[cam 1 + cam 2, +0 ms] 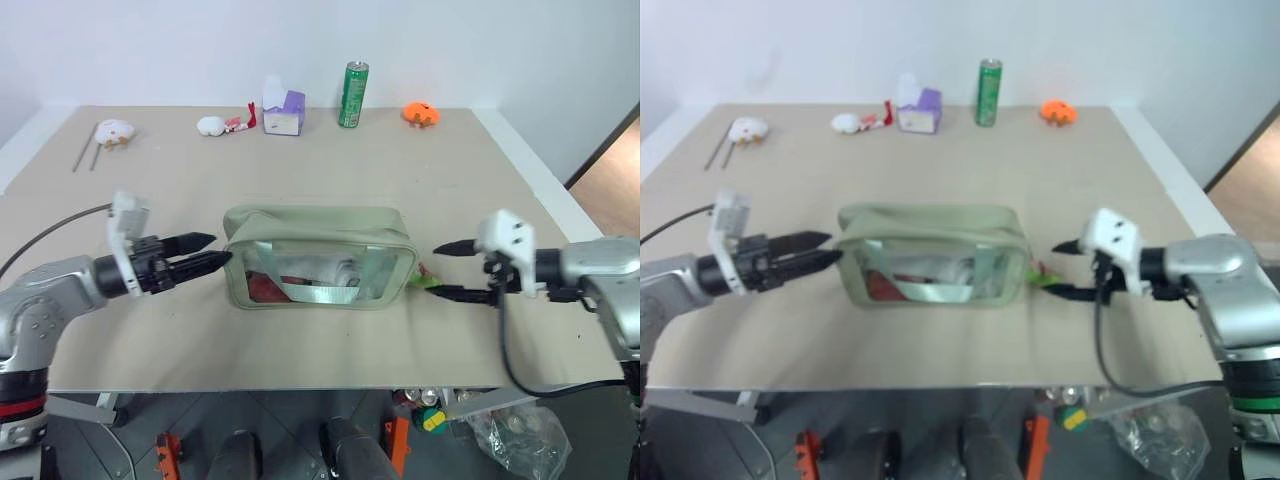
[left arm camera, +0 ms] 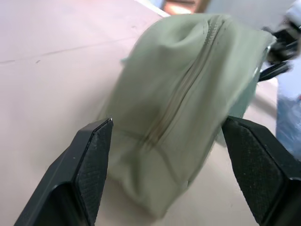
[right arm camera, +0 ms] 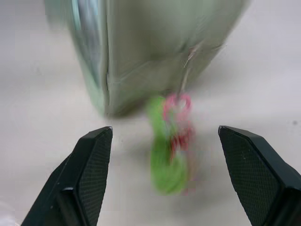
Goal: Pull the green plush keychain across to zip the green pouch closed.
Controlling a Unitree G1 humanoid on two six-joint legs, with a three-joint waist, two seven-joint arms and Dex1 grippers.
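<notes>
Green pouch between gaping empty pincers; keychain blurred, seemingly loose.

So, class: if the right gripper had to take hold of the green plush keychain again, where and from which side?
Grip the fuzzy ring of the green plush keychain across its thin width, coming in level from the robot's right. It lies on the table at the right end of the green pouch, directly between the right gripper's open fingers.

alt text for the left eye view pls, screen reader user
A green pouch lies zipped shut mid-table, with the left gripper open at its left end and the right gripper open at its right end, beside the green plush keychain. A green can and small toys line the far edge.
</notes>
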